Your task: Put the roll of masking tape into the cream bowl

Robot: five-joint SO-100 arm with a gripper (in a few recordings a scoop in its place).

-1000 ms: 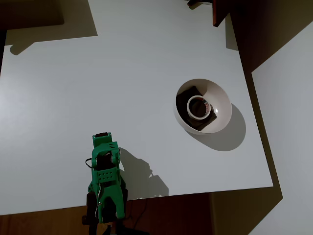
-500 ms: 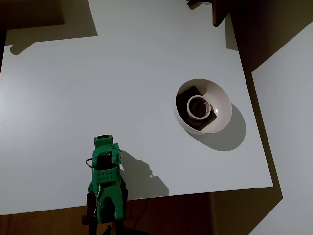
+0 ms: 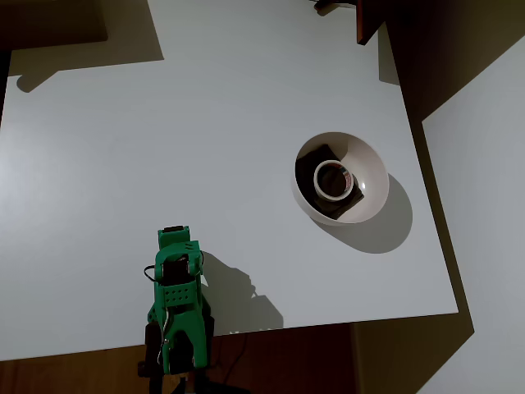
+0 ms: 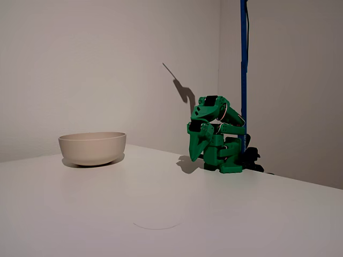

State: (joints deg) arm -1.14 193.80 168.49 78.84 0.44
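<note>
Gripper (image 3: pixel 174 246): green, folded back over the arm's base, well apart from the cream bowl and to its left in the overhead view; nothing between the fingers; whether they are spread or pressed together cannot be told from either view.
Arm (image 4: pixel 215 140): green, tucked low at the table's edge, well to the right of the cream bowl in the fixed view.
Table (image 3: pixel 164 139): white, bare around the cream bowl.
Cream bowl (image 3: pixel 373 168): upright, resting on the table.
Roll of masking tape (image 3: pixel 334 180): lies flat inside the cream bowl, on top of a dark square block.
Dark square block (image 3: pixel 312 168): in the hollow of the cream bowl, under the roll.
Progress: judged complete; roll in the cream bowl, arm withdrawn, nothing left to do.
Writing: none legible; small reddish mark on the roll's inner wall, too small to read.
</note>
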